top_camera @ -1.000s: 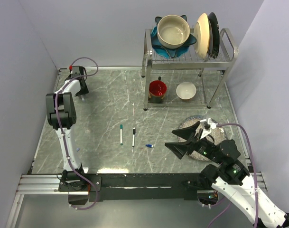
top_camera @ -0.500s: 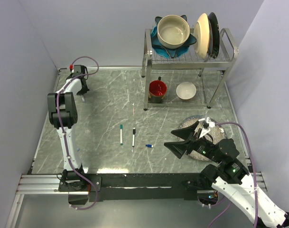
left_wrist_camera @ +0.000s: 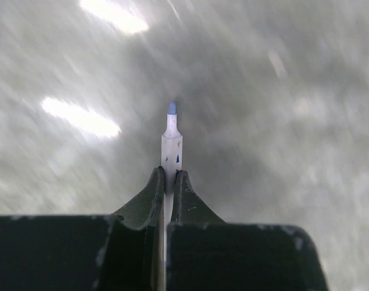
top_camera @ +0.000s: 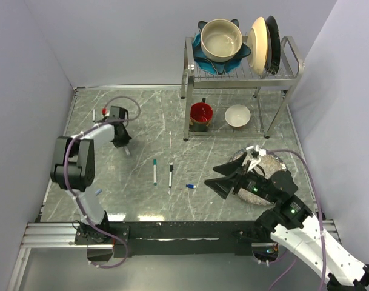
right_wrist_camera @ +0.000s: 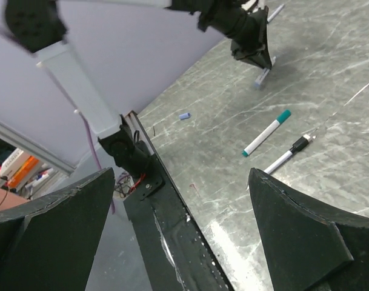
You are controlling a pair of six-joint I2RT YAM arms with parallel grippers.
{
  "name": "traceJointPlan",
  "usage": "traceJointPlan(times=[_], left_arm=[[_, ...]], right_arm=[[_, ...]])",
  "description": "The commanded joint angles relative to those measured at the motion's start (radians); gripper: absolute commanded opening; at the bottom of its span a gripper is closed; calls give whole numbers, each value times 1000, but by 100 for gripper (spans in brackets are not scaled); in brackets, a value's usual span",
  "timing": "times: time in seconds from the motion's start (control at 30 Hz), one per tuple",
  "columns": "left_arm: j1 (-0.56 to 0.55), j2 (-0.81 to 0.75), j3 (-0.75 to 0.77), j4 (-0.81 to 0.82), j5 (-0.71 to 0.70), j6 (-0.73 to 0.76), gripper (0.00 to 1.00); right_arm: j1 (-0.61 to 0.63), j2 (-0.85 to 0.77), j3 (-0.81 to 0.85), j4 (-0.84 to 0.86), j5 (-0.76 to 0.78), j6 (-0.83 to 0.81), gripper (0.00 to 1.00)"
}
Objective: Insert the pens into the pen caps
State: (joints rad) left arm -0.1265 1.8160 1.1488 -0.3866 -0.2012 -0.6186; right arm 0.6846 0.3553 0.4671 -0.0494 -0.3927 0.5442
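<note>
Your blue-tipped pen (left_wrist_camera: 171,145) is pinched in the left gripper (top_camera: 121,140), which has swung in from the far corner toward the centre. That puts it nearer the loose blue cap (top_camera: 191,186), near which the right gripper (top_camera: 219,183) waits, spread wide.

Left hand (left_wrist_camera: 168,177) pinched shut on a pen (left_wrist_camera: 171,145), pointing down; right hand (top_camera: 216,180) spread wide

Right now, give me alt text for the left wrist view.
The left claw is shut on a white pen, whose uncapped blue tip points away from the camera. Behind it the grey marbled table is blurred, with two bright glare patches.
</note>
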Motion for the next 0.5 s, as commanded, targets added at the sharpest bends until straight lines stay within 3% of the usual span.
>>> traceJointPlan(times=[0.0,0.3,0.47], left_arm=[[-102,-167,-93,98,107,-63,1],[-301,-524,-308,349,345,-207,1],[-471,-639,-366,449,361,-289,1]], right_arm=[[1,130,-30,147,-3,42,99],[4,418,-36,448,-75,164,96],[13,577,7,557,-118,191,92]])
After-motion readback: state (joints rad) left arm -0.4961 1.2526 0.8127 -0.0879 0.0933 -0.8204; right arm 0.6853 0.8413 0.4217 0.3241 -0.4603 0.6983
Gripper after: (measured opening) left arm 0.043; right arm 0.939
